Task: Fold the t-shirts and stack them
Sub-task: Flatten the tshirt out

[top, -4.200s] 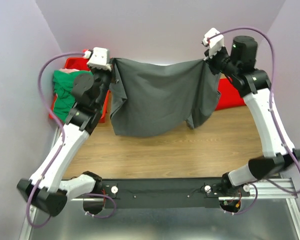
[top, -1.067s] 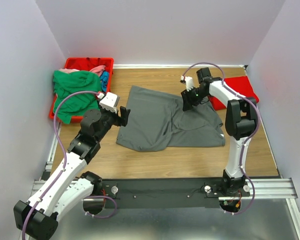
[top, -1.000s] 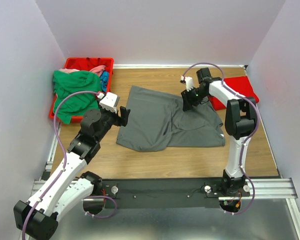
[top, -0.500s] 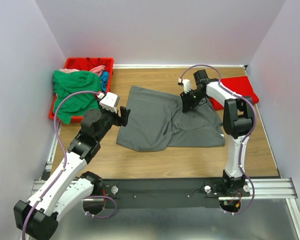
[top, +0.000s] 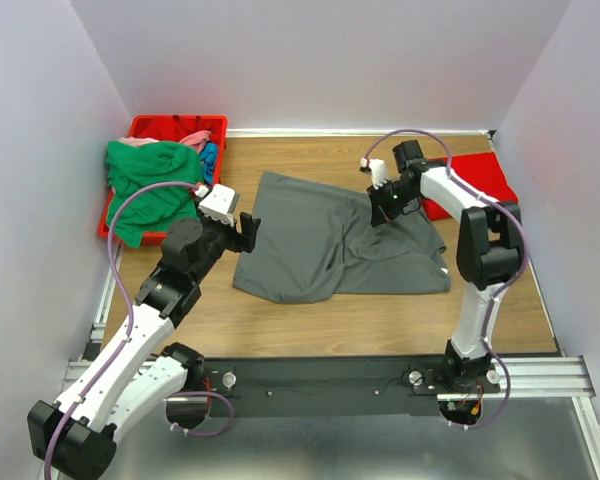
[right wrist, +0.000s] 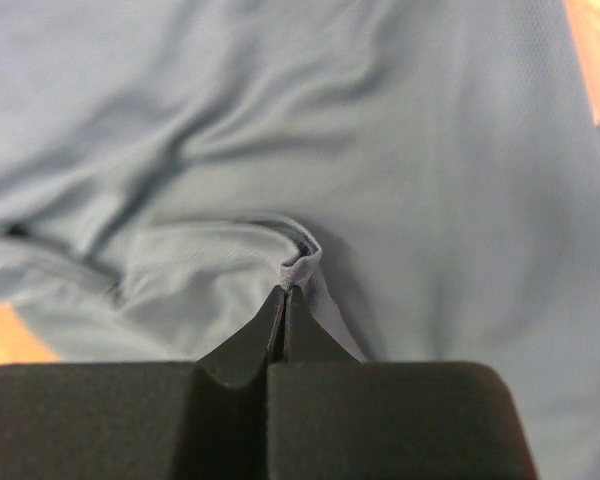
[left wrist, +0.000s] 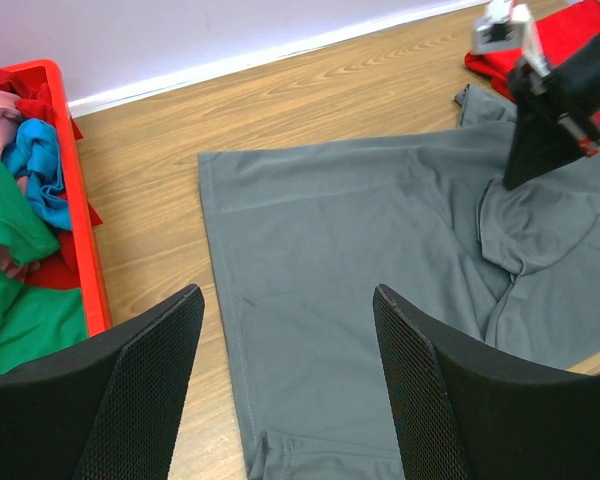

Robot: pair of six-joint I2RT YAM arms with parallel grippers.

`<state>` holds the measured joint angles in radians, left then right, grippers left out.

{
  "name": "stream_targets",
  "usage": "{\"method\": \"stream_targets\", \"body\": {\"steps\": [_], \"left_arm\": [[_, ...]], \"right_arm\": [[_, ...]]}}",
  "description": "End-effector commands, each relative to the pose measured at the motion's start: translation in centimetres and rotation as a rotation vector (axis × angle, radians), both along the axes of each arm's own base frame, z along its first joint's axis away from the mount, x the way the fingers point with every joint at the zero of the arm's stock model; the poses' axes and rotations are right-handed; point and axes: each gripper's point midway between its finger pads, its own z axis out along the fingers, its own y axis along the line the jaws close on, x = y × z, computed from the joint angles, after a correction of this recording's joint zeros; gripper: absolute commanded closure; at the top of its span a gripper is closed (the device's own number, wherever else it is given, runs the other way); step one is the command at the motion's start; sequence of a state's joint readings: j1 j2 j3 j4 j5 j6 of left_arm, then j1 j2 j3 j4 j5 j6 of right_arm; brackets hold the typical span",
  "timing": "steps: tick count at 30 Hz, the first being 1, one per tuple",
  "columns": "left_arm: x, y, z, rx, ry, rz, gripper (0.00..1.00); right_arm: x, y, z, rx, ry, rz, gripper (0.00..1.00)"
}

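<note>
The dark grey t-shirt (top: 320, 245) lies spread on the wooden table, rumpled on its right half. My right gripper (top: 385, 212) points down onto that rumpled part. In the right wrist view it (right wrist: 285, 291) is shut on a small pinched ridge of grey cloth (right wrist: 303, 262). My left gripper (top: 248, 230) hovers open at the shirt's left edge, nothing between its fingers (left wrist: 130, 400); the grey t-shirt (left wrist: 350, 260) lies beneath it. A bright red t-shirt (top: 475, 180) lies at the back right. Green (top: 145, 190), pink (top: 185, 140) and blue (top: 210, 158) t-shirts are heaped at the bin.
The red plastic bin (top: 175, 124) stands at the back left corner against the wall, with the green shirt spilling over its near rim. Lilac walls close in the left, back and right sides. Bare wood runs along the front of the grey shirt.
Four seconds ago both grippers held the grey shirt up; it now lies on the table. Within the last second the right gripper has shut on a fold of it. The left arm is now still.
</note>
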<state>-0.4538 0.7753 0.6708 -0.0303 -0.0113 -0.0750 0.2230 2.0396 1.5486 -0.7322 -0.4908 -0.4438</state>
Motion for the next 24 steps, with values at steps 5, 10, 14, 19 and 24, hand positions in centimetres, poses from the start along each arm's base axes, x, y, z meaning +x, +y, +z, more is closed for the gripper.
{"method": "stream_targets", "body": {"steps": [5, 10, 14, 19, 24], "left_arm": [[0.3, 0.3, 0.6, -0.012, -0.023, 0.022, 0.24], [0.2, 0.3, 0.8, -0.017, -0.028, 0.018, 0.24], [0.2, 0.5, 0.9, -0.016, -0.031, 0.027, 0.24], [0.1, 0.5, 1.0, -0.017, -0.033, 0.027, 0.24], [0.1, 0.7, 1.1, -0.019, -0.037, 0.035, 0.24]], "right_arm": [[-6.2, -0.6, 4.1, 0.026, -0.046, 0.129, 1.00], [-13.4, -1.1, 6.2, 0.081, -0.027, 0.342, 1.00], [-17.9, -1.6, 7.1, 0.102, -0.022, 0.444, 0.99], [-22.0, -2.1, 6.7, 0.106, 0.018, 0.511, 0.99], [-24.8, -1.8, 6.1, 0.085, 0.069, 0.581, 0.98]]}}
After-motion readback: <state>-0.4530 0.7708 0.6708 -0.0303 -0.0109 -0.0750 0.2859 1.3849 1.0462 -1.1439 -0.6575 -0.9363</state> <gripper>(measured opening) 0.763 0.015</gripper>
